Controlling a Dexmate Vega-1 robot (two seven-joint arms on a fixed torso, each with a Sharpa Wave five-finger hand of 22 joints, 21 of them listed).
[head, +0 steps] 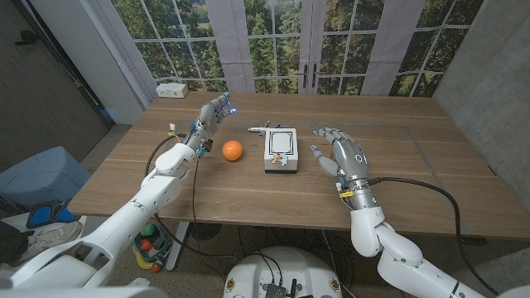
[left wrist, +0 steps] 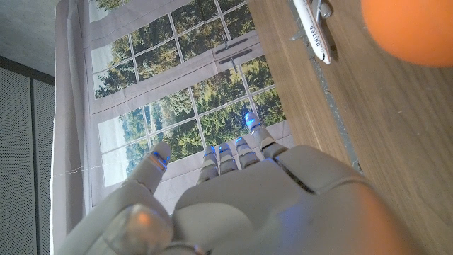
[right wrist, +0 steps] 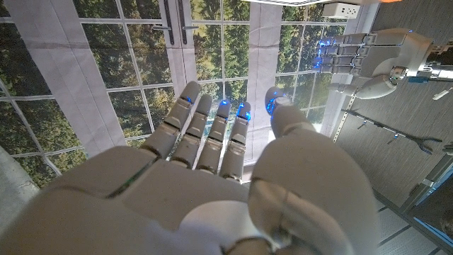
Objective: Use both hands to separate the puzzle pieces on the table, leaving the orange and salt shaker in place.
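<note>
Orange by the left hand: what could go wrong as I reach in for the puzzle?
The orange sits between the left hand and the white puzzle tray, so a straight reach could roll it. The small airplane piece lies just behind the tray and could get swept aside. The left hand is open, the right only partly open.

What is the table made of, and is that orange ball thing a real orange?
The table looks like wood with a smooth matte finish: brown planks with visible grain and seams. The orange is round, evenly coloured and slightly shiny; it could be real fruit or a plastic toy, and the pictures are too small to tell.
</note>
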